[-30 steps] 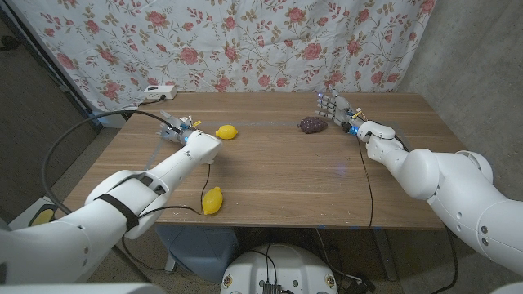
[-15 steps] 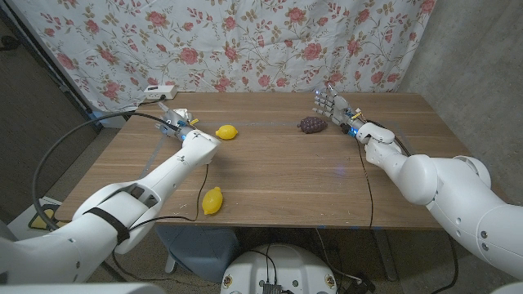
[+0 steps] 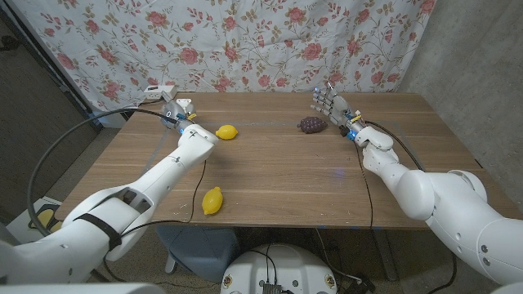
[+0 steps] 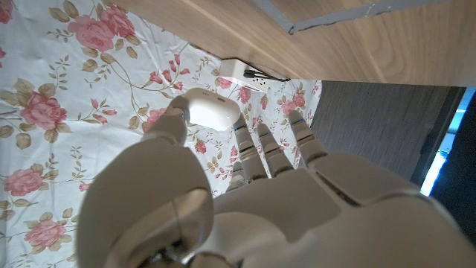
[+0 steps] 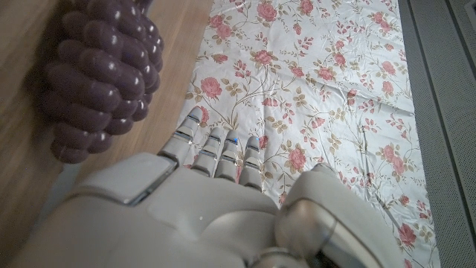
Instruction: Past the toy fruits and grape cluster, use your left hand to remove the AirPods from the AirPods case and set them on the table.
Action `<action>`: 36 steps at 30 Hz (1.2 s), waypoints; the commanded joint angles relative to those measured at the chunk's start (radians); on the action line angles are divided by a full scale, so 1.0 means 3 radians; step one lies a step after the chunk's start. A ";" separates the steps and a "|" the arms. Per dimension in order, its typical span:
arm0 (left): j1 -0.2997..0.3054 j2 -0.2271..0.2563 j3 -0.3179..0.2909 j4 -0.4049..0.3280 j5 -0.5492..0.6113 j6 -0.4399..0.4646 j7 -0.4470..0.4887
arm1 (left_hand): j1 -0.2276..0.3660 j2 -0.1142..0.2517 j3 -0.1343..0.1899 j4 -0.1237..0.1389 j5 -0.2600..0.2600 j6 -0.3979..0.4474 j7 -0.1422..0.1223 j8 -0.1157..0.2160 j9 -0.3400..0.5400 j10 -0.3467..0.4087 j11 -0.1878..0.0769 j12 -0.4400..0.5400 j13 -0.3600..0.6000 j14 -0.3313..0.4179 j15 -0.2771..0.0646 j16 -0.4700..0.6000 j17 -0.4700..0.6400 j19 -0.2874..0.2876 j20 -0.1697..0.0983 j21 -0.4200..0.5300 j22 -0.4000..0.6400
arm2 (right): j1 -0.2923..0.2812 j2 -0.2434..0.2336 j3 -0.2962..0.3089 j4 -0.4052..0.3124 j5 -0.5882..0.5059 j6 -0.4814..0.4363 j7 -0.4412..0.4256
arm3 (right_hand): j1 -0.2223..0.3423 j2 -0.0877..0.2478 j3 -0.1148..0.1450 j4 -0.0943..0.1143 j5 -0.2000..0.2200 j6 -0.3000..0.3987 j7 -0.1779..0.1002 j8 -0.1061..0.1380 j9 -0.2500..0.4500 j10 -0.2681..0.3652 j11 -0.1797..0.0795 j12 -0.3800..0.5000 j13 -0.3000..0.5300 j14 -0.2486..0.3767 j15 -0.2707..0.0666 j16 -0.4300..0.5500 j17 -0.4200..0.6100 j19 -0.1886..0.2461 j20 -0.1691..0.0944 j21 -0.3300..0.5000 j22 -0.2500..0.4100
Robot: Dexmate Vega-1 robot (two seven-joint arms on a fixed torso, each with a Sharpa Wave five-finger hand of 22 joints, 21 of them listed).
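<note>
My left hand (image 3: 174, 110) is raised over the table's far left part, close to the flowered curtain. In the left wrist view a small white rounded AirPods case (image 4: 212, 112) is pinched between the thumb and the fingers of my left hand (image 4: 245, 193); I cannot tell if its lid is open. The purple grape cluster (image 3: 311, 124) lies at the far middle right, and my right hand (image 3: 329, 104) stands just behind it with fingers apart, holding nothing. The right wrist view shows the grapes (image 5: 100, 74) close beside my right hand (image 5: 193, 201).
One yellow toy lemon (image 3: 226, 131) lies just right of my left wrist, another lemon (image 3: 212, 199) near the front edge. A white power strip (image 3: 157, 91) sits at the table's far left corner, also seen as the white box (image 4: 240, 71) in the left wrist view. The curtain (image 3: 245, 45) hangs behind.
My left hand has risen and moved toward the far left corner. The right hand has shifted slightly toward the back beside the grapes.
</note>
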 commanded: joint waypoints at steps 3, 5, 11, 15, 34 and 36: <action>-0.0072 0.0049 0.0043 -0.0013 0.0220 -0.0397 -0.0374 | 0.0047 -0.0005 -0.0002 -0.0010 0.0020 0.0017 0.0013 0.0021 0.0011 0.0467 -0.0445 -0.0001 0.0069 0.0028 -0.0017 -0.0005 -0.0003 0.0004 0.0009 -0.0008 0.0009 | -0.0553 -0.0091 -0.0269 -0.0971 0.0269 -0.0164 -0.0411 | 0.0019 0.0009 0.0013 -0.0001 0.0000 0.0041 -0.0007 -0.0007 0.0007 0.0003 0.0003 -0.0004 0.0013 0.0009 -0.0094 -0.0014 0.0011 0.0012 0.0041 -0.0007 0.0007; -0.0061 0.0026 0.0023 -0.0010 0.0238 -0.0432 -0.0355 | 0.0049 -0.0006 -0.0004 -0.0009 0.0019 0.0017 0.0014 0.0021 0.0011 0.0466 -0.0444 -0.0001 0.0070 0.0029 -0.0015 -0.0005 -0.0003 0.0003 0.0009 -0.0008 0.0009 | -0.0572 -0.0106 -0.0308 -0.1002 0.0304 -0.0150 -0.0434 | 0.0018 0.0009 0.0014 0.0000 0.0000 0.0041 -0.0008 -0.0007 0.0007 0.0004 0.0008 -0.0004 0.0014 0.0006 -0.0093 -0.0016 0.0012 0.0011 0.0042 -0.0007 0.0008; -0.0008 -0.0011 -0.0038 -0.0063 0.0216 -0.0530 -0.0419 | 0.0058 -0.0010 -0.0011 -0.0005 0.0019 0.0018 0.0015 0.0020 0.0011 0.0471 -0.0446 0.0000 0.0076 0.0030 -0.0017 -0.0007 -0.0002 0.0006 0.0009 -0.0008 0.0009 | -0.0637 -0.0167 -0.0400 -0.1116 0.0380 -0.0139 -0.0497 | 0.0020 0.0008 0.0019 -0.0002 -0.0001 0.0040 -0.0011 -0.0010 0.0008 0.0004 0.0008 -0.0006 0.0014 -0.0010 -0.0076 -0.0023 0.0012 -0.0003 0.0065 -0.0011 0.0008; -0.0016 -0.0073 -0.0011 0.0059 0.0288 -0.0679 -0.0357 | 0.0067 -0.0013 -0.0019 0.0000 0.0019 0.0023 0.0014 0.0019 0.0011 0.0468 -0.0445 -0.0001 0.0082 0.0028 -0.0020 -0.0010 -0.0001 0.0006 0.0009 -0.0009 0.0009 | -0.0705 -0.0203 -0.0440 -0.1221 0.0434 -0.0156 -0.0540 | 0.0022 0.0015 0.0033 -0.0003 -0.0001 0.0003 -0.0015 -0.0029 0.0008 -0.0002 0.0009 -0.0010 0.0016 -0.0044 0.0003 -0.0035 0.0016 -0.0032 0.0109 -0.0016 0.0010; 0.0095 -0.0091 -0.0085 -0.0056 0.0369 -0.1189 -0.0469 | 0.0067 -0.0030 -0.0068 0.0024 0.0014 0.0077 0.0007 0.0031 0.0012 0.0513 -0.0464 0.0019 0.0108 0.0004 -0.0059 -0.0027 0.0004 -0.0002 -0.0015 -0.0016 0.0008 | -0.0734 -0.0308 -0.0541 -0.1317 0.0569 -0.0135 -0.0525 | 0.0045 0.0009 0.0052 -0.0020 -0.0002 0.0001 -0.0024 -0.0032 0.0008 -0.0004 0.0010 -0.0013 0.0018 -0.0044 -0.0002 -0.0033 0.0019 -0.0046 0.0119 -0.0014 0.0011; 0.0094 -0.0094 -0.0096 -0.0071 0.0352 -0.1230 -0.0529 | 0.0069 -0.0032 -0.0071 0.0024 0.0014 0.0083 0.0005 0.0032 0.0012 0.0521 -0.0466 0.0023 0.0110 0.0005 -0.0060 -0.0028 0.0004 -0.0010 -0.0013 -0.0020 0.0008 | -0.0739 -0.0311 -0.0544 -0.1323 0.0575 -0.0133 -0.0532 | 0.0047 0.0009 0.0054 -0.0022 -0.0003 0.0003 -0.0023 -0.0032 0.0008 -0.0004 0.0010 -0.0013 0.0018 -0.0045 -0.0005 -0.0033 0.0020 -0.0047 0.0120 -0.0014 0.0011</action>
